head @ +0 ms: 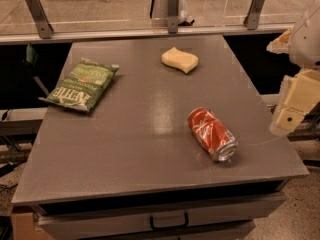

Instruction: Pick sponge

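The sponge (180, 60) is a small pale yellow foam block with wavy sides. It lies flat at the far middle of the grey table (125, 134). My gripper (292, 104) hangs at the right edge of the view, beyond the table's right side. Its cream blocky fingers (298, 98) point down, well to the right of the sponge and nearer the camera. Nothing is between them as far as I see.
A crushed red soda can (212, 134) lies on its side at the near right of the table. A green chip bag (82, 85) lies at the left. A metal rail with posts (173, 9) runs behind the table. A drawer handle (168, 221) shows below the front edge.
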Robot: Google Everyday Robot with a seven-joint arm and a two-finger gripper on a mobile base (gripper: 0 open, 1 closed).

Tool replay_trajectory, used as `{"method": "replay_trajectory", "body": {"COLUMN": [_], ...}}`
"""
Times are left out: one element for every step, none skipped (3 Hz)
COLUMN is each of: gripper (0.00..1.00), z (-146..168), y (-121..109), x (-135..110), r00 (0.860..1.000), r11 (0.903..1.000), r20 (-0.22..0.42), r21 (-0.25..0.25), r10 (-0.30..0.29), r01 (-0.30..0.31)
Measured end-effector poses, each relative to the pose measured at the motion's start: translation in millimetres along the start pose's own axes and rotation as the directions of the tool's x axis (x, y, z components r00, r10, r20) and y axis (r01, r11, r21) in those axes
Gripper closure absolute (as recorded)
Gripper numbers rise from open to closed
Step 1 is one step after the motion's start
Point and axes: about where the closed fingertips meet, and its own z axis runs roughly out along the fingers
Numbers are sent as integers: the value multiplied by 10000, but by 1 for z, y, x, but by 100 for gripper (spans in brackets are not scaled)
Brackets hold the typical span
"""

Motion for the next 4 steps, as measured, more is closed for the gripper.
{"method": "replay_trajectory", "body": {"gripper": [0, 0, 0, 0], "z": [28, 65, 103, 103], "y": [-27, -75, -131, -131], "x": [-29, -66, -99, -99], "r00": [9953, 9800, 9552, 9554], "r11": [9998, 9998, 9934, 9935], "r20": [967, 1979, 2760, 2756], "r21": [-174, -72, 105, 105], "r10": [-40, 197, 1070, 1060], "r01": [57, -187, -1143, -1133]}}
